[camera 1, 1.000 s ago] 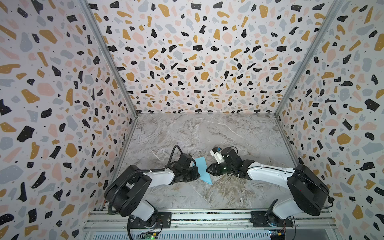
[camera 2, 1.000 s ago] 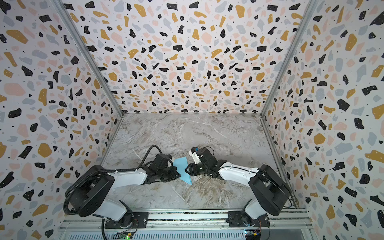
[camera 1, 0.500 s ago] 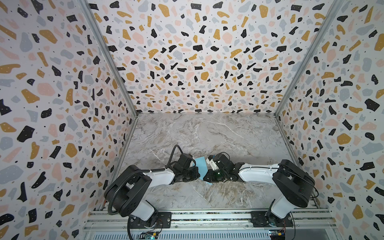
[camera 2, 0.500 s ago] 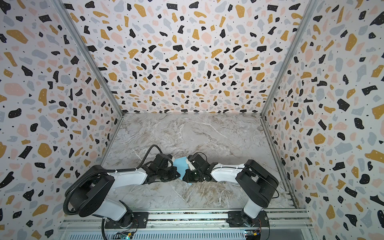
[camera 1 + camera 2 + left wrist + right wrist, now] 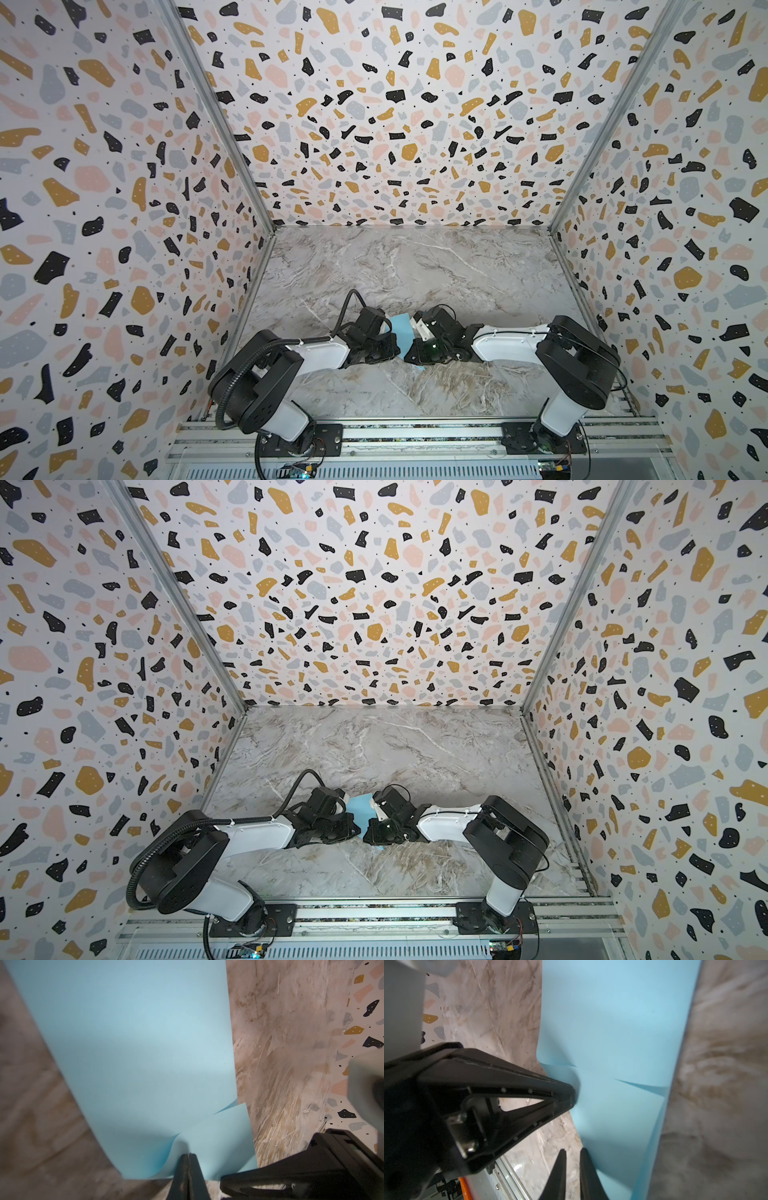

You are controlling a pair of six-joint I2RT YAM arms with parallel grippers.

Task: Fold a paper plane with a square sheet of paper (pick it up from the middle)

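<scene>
The light blue square sheet of paper [image 5: 400, 327] [image 5: 360, 808] stands curled between the two grippers near the front middle of the marble table. My left gripper [image 5: 188, 1155] is shut on the sheet's edge, where two layers [image 5: 135, 1053] overlap; both top views show it [image 5: 390, 347] [image 5: 352, 827] at the paper's left side. My right gripper [image 5: 573, 1150] sits at the sheet's near edge [image 5: 612, 1022], jaws a narrow gap apart with bare table showing between them. One right finger [image 5: 588, 1169] lies against the paper. No paper plane shows.
The marble table [image 5: 415, 270] is walled by terrazzo-patterned panels at the back and on both sides. A metal rail [image 5: 415, 432] carrying both arm bases runs along the front edge. The left arm's black cable [image 5: 347, 303] loops above its wrist.
The right arm has swung left up to the paper, and its jaws have narrowed. The left gripper has kept its hold and place.
</scene>
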